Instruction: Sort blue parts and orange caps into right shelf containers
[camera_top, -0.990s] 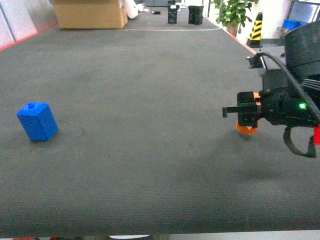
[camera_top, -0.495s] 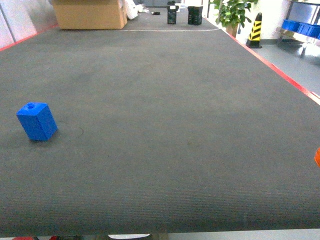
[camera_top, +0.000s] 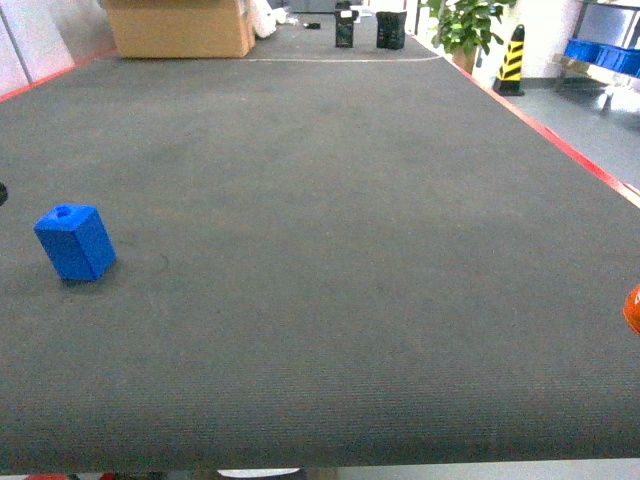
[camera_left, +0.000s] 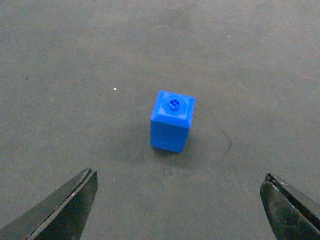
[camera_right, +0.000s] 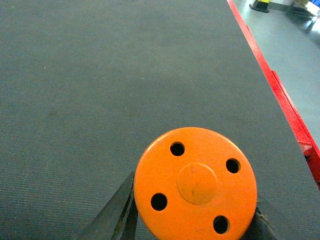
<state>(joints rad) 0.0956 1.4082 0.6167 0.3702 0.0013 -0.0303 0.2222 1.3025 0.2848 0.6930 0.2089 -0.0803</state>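
On the right edge of the head view, only a small bit of the orange cap (camera_top: 633, 309) peeked in. One second before, the whole right arm had been in that view, low over the dark mat (camera_top: 320, 250) with the cap in its tip; half a second before, just a thinner orange sliver showed at that same edge. The blue part (camera_top: 76, 242) had not moved in all that time. A tiny dark thing (camera_top: 2, 193) had come in at the left edge, too small to tell what it was.

Close up, the right gripper (camera_right: 195, 220) pinched the orange cap (camera_right: 195, 183) between its two black fingers (camera_right: 116, 215), one pressed on each side. The cap's flat top faced the camera and showed four small holes around a round bump. Past it lay the mat and then a red strip (camera_right: 280, 95) along the mat's side.

Under the left wrist, the left gripper (camera_left: 180, 210) had its fingers (camera_left: 62, 207) spread wide apart and held nothing. The blue part (camera_left: 172, 121) stood on the mat (camera_left: 75, 60) ahead of the fingertips, about midway between them, touching neither. It stood up with the round hole on top.

Far off in the head view were a cardboard box (camera_top: 180, 27), a green plant (camera_top: 465, 22), a striped cone (camera_top: 512, 58) and blue crates (camera_top: 604, 50).
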